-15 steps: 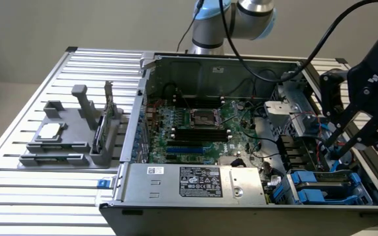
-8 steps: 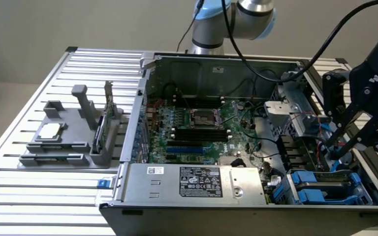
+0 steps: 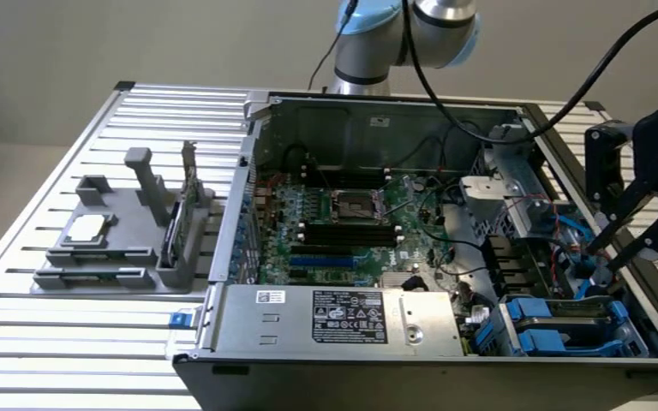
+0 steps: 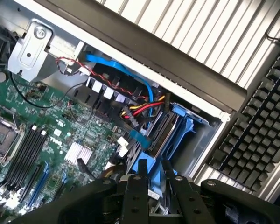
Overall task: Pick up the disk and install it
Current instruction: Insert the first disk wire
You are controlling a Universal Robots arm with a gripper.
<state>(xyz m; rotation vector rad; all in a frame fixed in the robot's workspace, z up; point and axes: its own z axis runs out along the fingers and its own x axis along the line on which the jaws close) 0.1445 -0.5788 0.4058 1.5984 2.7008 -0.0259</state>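
I cannot tell for sure whether the disk is in my end effector, or which way its long side points. In the wrist view I see something blue between my two fingers, which are pulled in narrow, but I cannot tell if they pinch anything. Just past my fingers is the blue drive bay, near the corner of the computer case. In the exterior view my end effector hangs at the right of the frame, above that bay in the lower right. The green board fills the middle, and the gray holder sits far off on the counter at the left
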